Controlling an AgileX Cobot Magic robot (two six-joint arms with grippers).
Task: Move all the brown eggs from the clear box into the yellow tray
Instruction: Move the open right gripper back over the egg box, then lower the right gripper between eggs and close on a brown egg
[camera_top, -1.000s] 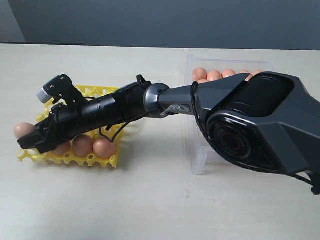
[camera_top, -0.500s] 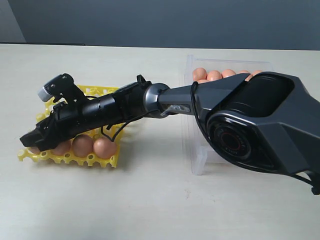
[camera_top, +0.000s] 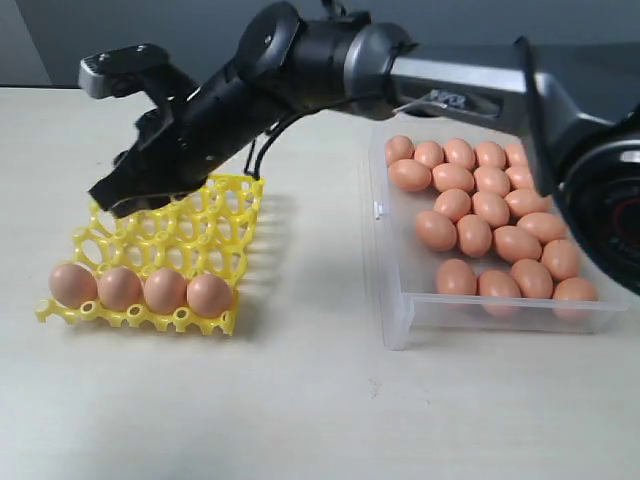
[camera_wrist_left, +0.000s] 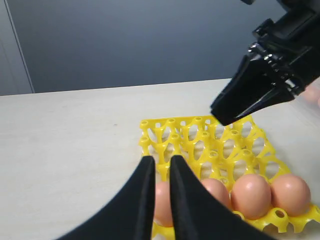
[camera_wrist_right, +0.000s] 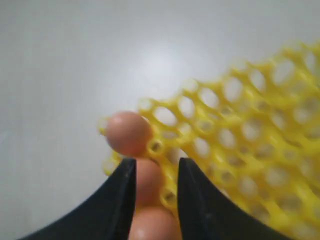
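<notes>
The yellow tray (camera_top: 190, 235) lies on the left of the table with several brown eggs (camera_top: 165, 290) in its front row. My right gripper (camera_top: 112, 200) reaches across and hangs above the tray's back left part, open and empty. In the right wrist view its jaws (camera_wrist_right: 156, 162) frame tray eggs (camera_wrist_right: 127, 132) far below on the yellow tray (camera_wrist_right: 240, 140). The clear box (camera_top: 385, 260) on the right holds many more brown eggs (camera_top: 490, 210). My left gripper (camera_wrist_left: 157, 160) hovers well up before the tray (camera_wrist_left: 200, 137), shut to a thin slit and holding nothing; the right gripper (camera_wrist_left: 225, 112) shows above it.
The right arm's dark links (camera_top: 330, 50) span from the right side over the box's back left corner to the tray. A white clip (camera_top: 378, 209) sits on the box's left wall. Bare table (camera_top: 300, 400) lies in front of tray and box.
The right gripper set an egg into the tray's front left cup, let go, and rose up and back over the tray. The arm lifted off the box, uncovering its eggs.
</notes>
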